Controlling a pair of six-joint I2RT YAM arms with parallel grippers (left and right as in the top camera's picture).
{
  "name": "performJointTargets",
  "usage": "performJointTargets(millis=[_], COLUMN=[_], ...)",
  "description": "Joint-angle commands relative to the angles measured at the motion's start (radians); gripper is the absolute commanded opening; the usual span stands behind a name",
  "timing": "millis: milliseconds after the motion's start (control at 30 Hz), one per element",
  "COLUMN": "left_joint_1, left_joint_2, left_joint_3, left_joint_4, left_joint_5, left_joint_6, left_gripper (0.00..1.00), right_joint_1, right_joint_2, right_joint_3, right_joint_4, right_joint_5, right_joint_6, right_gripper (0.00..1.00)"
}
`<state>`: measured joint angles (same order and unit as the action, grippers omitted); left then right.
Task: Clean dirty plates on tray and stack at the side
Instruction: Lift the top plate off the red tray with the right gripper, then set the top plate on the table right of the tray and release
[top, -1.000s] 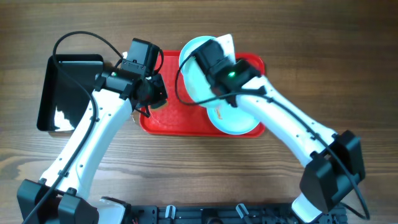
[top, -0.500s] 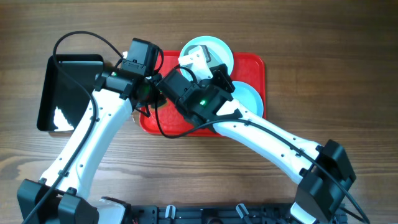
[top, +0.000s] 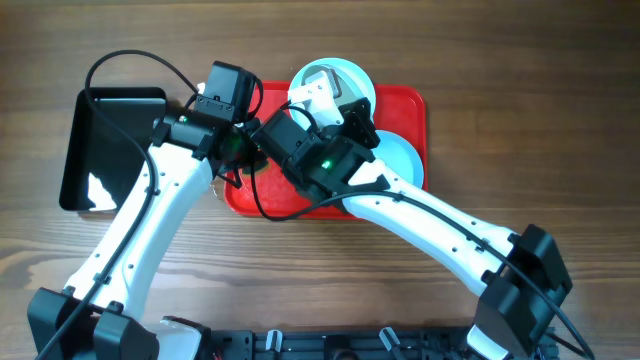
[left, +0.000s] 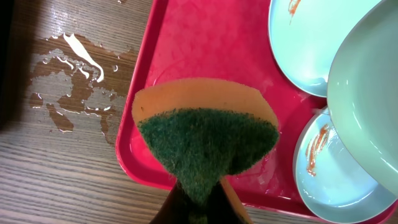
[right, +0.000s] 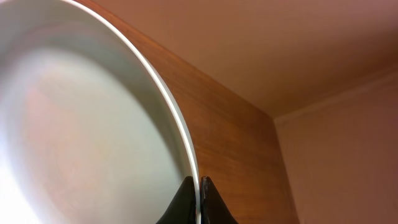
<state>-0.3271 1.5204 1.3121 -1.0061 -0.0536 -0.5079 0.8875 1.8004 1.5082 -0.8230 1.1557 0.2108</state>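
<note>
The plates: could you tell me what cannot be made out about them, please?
Overhead: the right arm hides much of the tray; only an upper plate and a right-hand plate partly show.
Right wrist: the held plate is blurred; smears unreadable.
Left wrist: the right edge cuts off the nearest plate.

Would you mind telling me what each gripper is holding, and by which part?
The left gripper pinches the sponge by its near edge; the right gripper clamps a plate by its rim.
</note>
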Motion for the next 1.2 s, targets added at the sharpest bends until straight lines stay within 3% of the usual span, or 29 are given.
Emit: performJointTargets(millis=[0,100,200,433,833,1167], left_joint_1=[0.005,0.005,0.005,0.005,0.005,0.004], left_joint_2=[0.006,0.006,0.006,0.006,0.006,0.006], left_joint_3=[0.014,0.014,0.014,0.014,0.014,0.014], left_joint_4=[0.003,0.003,0.002,0.002,0.002,0.003], left_joint_5=[0.005,0.005,0.005,0.005,0.005,0.005], left_joint_6=[-0.01,-0.01,-0.01,-0.01,-0.01,-0.01], left_gripper=[0.04,0.04,0.04,0.04,0.04,0.04], right_joint_1=[0.003,0.001,-0.023,-0.173,-0.67,-1.026], right_joint_2=[-0.013,-0.013,-0.013,-0.013,-0.013,-0.007], right_joint_3=[0.016,0.016,0.016,0.016,0.015,-0.114], right_joint_4=[0.002,-0.005,-0.027,-0.037,0.017,0.139], right_joint_5=[-0.007,-0.136,-0.267,-0.686,-1.523,-1.564], right_joint_6=[0.002,0.029,0.156,0.271,0.286,0.317], right_gripper=[0.04,0.04,0.04,0.05,0.04,0.04])
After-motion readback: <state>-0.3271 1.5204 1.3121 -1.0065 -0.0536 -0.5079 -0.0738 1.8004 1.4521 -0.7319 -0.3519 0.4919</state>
